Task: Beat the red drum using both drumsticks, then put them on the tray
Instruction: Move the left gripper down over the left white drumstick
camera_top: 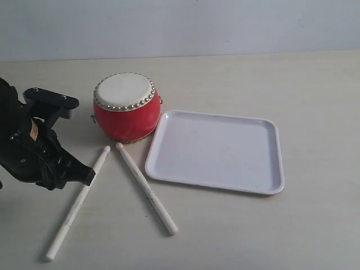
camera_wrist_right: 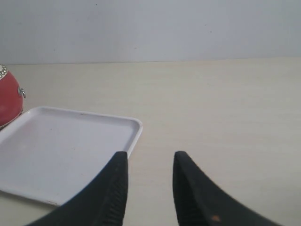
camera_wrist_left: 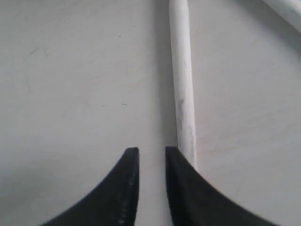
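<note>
The red drum (camera_top: 125,107) stands upright on the table, just left of the white tray (camera_top: 216,151). Two pale drumsticks lie flat in front of it, one (camera_top: 79,202) to the left and one (camera_top: 146,188) to the right, their near-drum ends close together. My left gripper (camera_top: 90,175) hangs low beside the left stick. In the left wrist view the gripper (camera_wrist_left: 151,153) is open by a narrow gap with only table between its fingers, and the stick (camera_wrist_left: 183,94) runs just outside one finger. My right gripper (camera_wrist_right: 149,157) is open and holds nothing, well away from the tray.
The drum's side (camera_wrist_right: 9,99) shows at the edge of the right wrist view. The other stick (camera_wrist_left: 287,12) crosses a corner of the left wrist view. The right arm is out of the exterior view. A pale wall stands behind the table.
</note>
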Available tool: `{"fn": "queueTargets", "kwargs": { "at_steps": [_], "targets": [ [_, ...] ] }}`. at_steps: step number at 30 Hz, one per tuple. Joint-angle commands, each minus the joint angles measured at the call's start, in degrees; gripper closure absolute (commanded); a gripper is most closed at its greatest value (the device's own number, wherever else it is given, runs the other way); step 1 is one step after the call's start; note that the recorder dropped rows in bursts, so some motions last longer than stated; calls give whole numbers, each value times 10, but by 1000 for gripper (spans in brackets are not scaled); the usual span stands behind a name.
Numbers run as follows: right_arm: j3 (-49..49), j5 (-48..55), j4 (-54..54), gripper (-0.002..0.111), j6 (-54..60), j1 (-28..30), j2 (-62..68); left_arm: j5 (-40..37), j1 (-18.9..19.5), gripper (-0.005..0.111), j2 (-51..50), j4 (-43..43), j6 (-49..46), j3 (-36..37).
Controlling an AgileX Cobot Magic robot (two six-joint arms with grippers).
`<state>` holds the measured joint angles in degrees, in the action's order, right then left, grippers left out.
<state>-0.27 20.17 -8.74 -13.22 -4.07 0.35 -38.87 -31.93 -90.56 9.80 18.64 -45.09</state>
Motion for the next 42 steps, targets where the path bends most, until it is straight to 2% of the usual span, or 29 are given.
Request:
{"fn": "queueTargets", "kwargs": {
  "at_steps": [1, 9, 14, 18, 23, 28, 33, 42],
  "targets": [
    [3, -2, -6, 76, -1, 4, -3, 20, -3, 67, -14, -13, -3, -2],
    [3, -2, -6, 76, -1, 4, -3, 25, -3, 65, -23, -14, -5, 35],
    [3, -2, -6, 76, -1, 4, -3, 75, -3, 65, -23, -21, -5, 59],
    [3, -2, -6, 76, -1, 4, -3, 106, -3, 65, -23, -40, -5, 59],
    [3, -2, -6, 76, -1, 4, -3, 106, -3, 65, -23, -56, -6, 59],
    [3, -2, -6, 76, -1, 4, -3, 108, -14, 65, -23, -98, -52, 59],
    [3, -2, -6, 76, -1, 4, -3, 110, -29, 65, -23, -98, -51, 59],
    [3, -2, -6, 76, -1, 4, -3, 128, -30, 65, -23, -98, -50, 59]
  ]
}}
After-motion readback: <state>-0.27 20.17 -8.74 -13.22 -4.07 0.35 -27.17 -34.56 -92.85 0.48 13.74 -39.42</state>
